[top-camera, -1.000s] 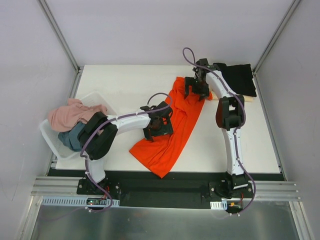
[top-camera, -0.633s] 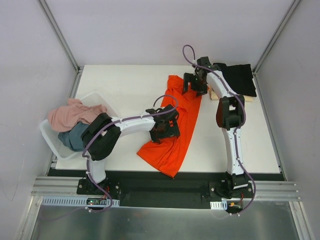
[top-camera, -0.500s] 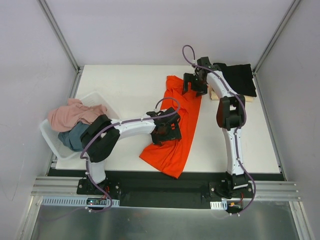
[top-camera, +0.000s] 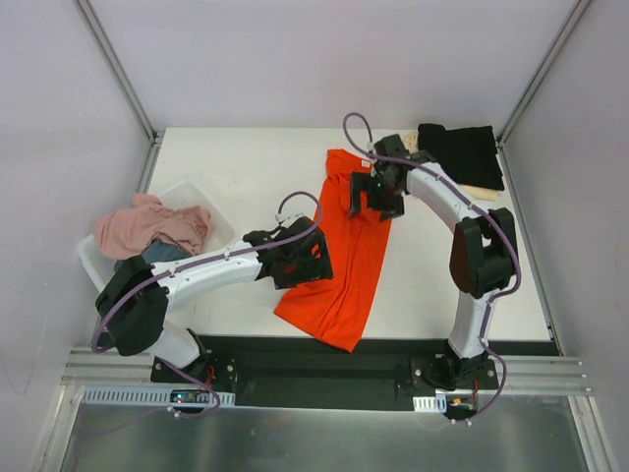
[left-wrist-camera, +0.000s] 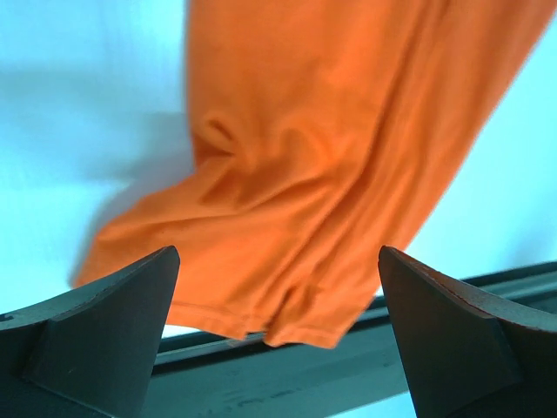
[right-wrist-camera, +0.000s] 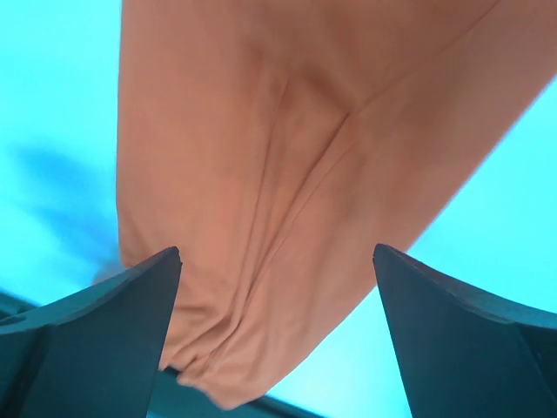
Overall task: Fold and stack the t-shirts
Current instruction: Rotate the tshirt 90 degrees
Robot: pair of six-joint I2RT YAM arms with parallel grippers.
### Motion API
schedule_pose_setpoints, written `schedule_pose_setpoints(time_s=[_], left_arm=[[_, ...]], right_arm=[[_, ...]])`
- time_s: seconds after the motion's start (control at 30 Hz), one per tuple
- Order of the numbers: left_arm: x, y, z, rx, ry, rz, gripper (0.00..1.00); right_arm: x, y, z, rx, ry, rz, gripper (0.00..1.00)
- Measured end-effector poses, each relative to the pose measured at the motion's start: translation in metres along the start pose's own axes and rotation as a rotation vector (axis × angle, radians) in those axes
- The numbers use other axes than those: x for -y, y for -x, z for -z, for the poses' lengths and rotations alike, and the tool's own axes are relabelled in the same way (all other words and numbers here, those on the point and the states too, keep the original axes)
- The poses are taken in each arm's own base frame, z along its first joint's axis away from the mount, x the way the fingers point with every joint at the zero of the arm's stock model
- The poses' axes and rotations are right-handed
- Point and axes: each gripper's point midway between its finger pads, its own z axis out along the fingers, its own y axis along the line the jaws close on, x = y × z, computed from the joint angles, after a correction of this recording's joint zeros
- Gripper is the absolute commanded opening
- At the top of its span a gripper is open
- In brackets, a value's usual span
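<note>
White tabletop (top-camera: 246,177) fills the enclosure between pale walls, with both arms reaching out over it. Nearest, the bright orange-red t-shirt (top-camera: 354,265) lies as one long, narrow band across the middle of the table. Its wider near end spills just past the front edge onto the dark strip, and the left wrist view shows that hem (left-wrist-camera: 261,322) rumpled, with soft creases running along the cloth. The left gripper (top-camera: 300,264) hovers at the band's left side, and its jaws stand wide apart with nothing between them (left-wrist-camera: 277,252). Farther along, the right gripper (top-camera: 371,192) hangs over the shirt's upper part, likewise spread wide and empty (right-wrist-camera: 277,252); long lengthwise folds run through the fabric (right-wrist-camera: 296,157) below it. At the left edge a white tub (top-camera: 214,218) holds a dusty pink shirt (top-camera: 147,224) heaped over a grey-blue one (top-camera: 162,254). In the far right corner a folded black t-shirt (top-camera: 464,152) rests on a cream-beige one (top-camera: 480,193).
</note>
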Motion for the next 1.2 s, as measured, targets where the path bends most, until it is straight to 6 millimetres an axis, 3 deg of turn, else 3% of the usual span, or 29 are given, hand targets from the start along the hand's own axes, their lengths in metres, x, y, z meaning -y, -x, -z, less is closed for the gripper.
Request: schedule_pose_setpoints(time_s=[0.2, 0.3, 0.43, 0.6, 0.83, 0.97, 1.03, 1.13, 1.2], left_arm=[[-0.05, -0.014, -0.015, -0.045, 0.111, 0.028, 0.99], [-0.064, -0.023, -0.015, -0.058, 0.135, 0.027, 0.99], [-0.064, -0.022, -0.005, -0.04, 0.106, 0.03, 0.99], [-0.063, -0.023, 0.004, -0.029, 0.069, 0.034, 0.99], [-0.072, -0.031, 0.001, -0.047, 0.084, 0.039, 0.99], [-0.067, -0.032, -0.002, -0.061, 0.067, 0.039, 0.99], [-0.066, -0.034, -0.005, -0.071, 0.062, 0.036, 0.99], [-0.06, -0.038, -0.01, -0.096, 0.041, 0.033, 0.95], [-0.058, -0.04, -0.013, -0.112, 0.032, 0.034, 0.89]], right_arm=[[-0.018, -0.089, -0.031, -0.201, -0.044, -0.006, 0.97], [-0.021, -0.103, -0.044, -0.239, -0.077, 0.004, 0.97], [-0.005, -0.101, -0.057, -0.271, -0.167, -0.015, 0.97], [0.009, -0.07, -0.067, -0.245, -0.243, -0.028, 0.97], [0.036, -0.029, -0.07, -0.192, -0.289, -0.004, 0.97], [0.034, -0.022, -0.059, -0.163, -0.279, 0.06, 0.97], [0.026, -0.024, -0.043, -0.126, -0.261, 0.099, 0.97], [0.011, -0.035, -0.002, -0.04, -0.228, 0.141, 0.97], [0.002, -0.04, 0.038, 0.08, -0.201, 0.146, 0.97]])
